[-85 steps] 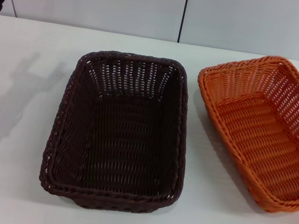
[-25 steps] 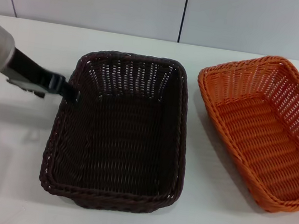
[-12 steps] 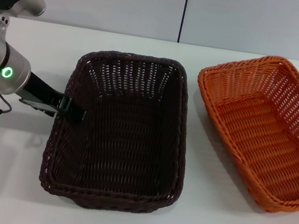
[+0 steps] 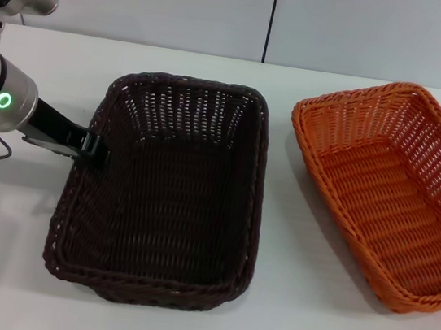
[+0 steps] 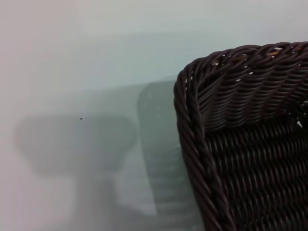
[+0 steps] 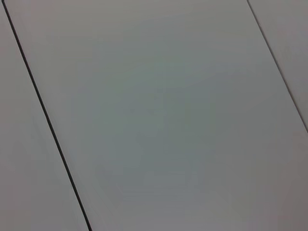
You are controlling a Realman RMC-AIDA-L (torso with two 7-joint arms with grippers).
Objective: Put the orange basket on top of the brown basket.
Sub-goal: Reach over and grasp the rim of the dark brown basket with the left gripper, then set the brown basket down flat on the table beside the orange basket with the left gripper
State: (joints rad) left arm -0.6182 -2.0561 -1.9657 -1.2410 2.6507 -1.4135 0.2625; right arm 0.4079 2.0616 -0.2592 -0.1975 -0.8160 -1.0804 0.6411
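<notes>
Change: brown basket (image 4: 163,194) dragged toward table's (image 4: 297,323) left edge since half a second ago, near end swung left.
Left gripper (image 4: 95,149): closing on brown basket's left rim.
Orange basket (image 4: 394,189): unmoved, near right edge.
Left wrist: basket corner (image 5: 240,139), shadow.
Right wrist: only blank panels.

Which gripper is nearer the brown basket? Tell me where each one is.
Left. The left gripper is at the brown basket's left rim. The right gripper is out of sight in the head view, nowhere near it.
</notes>
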